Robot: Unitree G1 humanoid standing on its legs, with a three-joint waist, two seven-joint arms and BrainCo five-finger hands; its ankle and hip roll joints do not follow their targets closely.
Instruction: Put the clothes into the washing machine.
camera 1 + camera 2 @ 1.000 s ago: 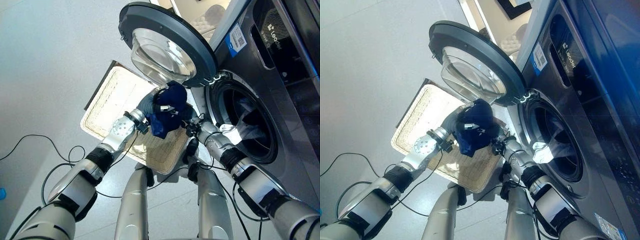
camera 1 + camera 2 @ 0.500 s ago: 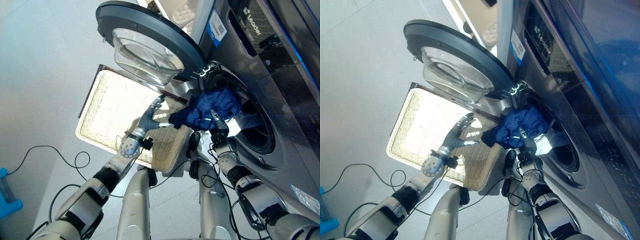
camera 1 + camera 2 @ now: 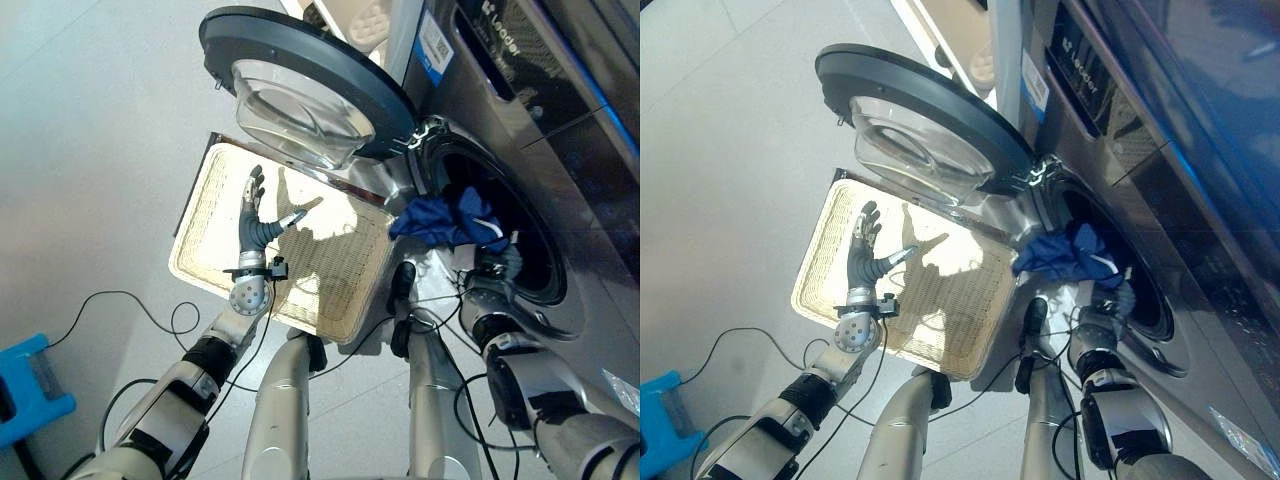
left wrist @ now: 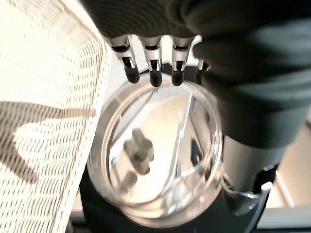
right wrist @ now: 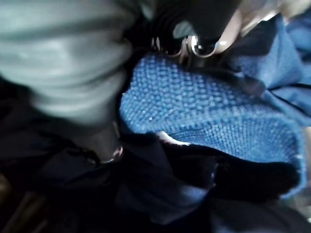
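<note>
A dark blue garment [image 3: 445, 220] hangs bunched at the mouth of the washing machine's drum [image 3: 530, 265], partly over its rim. My right hand [image 3: 497, 262] is just below it at the opening, fingers curled into the blue knit cloth [image 5: 209, 111]. My left hand [image 3: 255, 215] is open, its fingers [image 4: 153, 73] spread, above the wicker basket [image 3: 200, 265], apart from the garment. A bit of white cloth [image 3: 1070, 295] shows under the garment at the drum's edge.
The round glass door [image 3: 300, 90] stands wide open, overhanging the basket's far side and close to my left hand; its glass [image 4: 155, 155] lies just past that hand's fingers. The dark machine front [image 3: 560, 110] lies to the right. A blue object [image 3: 30, 385] sits on the floor at lower left.
The right hand has carried the blue garment from above the basket to the drum mouth. The left hand has let go of it and drawn back left over the basket. The camera has shifted.
</note>
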